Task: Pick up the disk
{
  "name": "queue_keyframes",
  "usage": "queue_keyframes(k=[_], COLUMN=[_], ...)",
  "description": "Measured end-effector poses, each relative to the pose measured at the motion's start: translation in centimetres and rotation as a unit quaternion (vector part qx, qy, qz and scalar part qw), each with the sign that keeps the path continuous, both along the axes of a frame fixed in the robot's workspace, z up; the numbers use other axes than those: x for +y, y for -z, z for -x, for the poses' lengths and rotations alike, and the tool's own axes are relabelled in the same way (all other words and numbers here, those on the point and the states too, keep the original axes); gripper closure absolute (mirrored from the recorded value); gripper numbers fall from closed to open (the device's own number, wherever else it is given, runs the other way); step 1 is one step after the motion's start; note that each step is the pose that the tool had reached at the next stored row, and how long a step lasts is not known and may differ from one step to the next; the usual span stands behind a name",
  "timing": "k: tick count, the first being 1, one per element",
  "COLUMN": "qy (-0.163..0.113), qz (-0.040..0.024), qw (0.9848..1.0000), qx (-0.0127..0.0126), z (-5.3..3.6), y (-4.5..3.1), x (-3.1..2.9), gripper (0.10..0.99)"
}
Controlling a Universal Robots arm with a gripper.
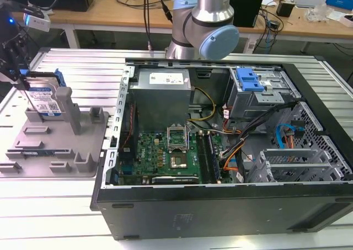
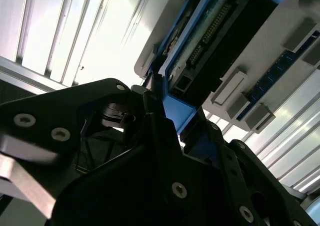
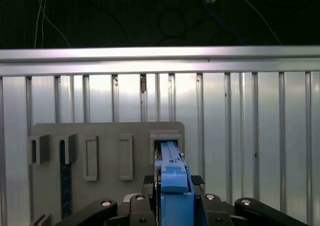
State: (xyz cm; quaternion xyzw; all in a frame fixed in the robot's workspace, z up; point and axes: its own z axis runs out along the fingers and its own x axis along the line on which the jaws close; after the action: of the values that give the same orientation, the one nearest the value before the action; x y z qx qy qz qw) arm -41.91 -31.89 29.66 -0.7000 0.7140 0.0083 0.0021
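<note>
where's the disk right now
The disk stands on edge at the exterior view's far left, in the grey fixture beside the open computer case. The end effector is closed on its blue rail.

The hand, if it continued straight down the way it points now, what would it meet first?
It is already there: the hand is closed on the upright disk, gripping its blue side rails. Straight on, the disk would probably be pushed against the grey fixture it stands in, though depth is unclear.
</note>
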Motion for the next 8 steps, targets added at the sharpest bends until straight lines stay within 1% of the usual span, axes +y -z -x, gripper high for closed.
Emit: queue_keyframes(k=[8], qy=[0.0], qz=[-0.0007], qw=[1.0], qx=[-0.0002], z=[0.0], y=[-0.02], x=[0.0], gripper=[0.718])
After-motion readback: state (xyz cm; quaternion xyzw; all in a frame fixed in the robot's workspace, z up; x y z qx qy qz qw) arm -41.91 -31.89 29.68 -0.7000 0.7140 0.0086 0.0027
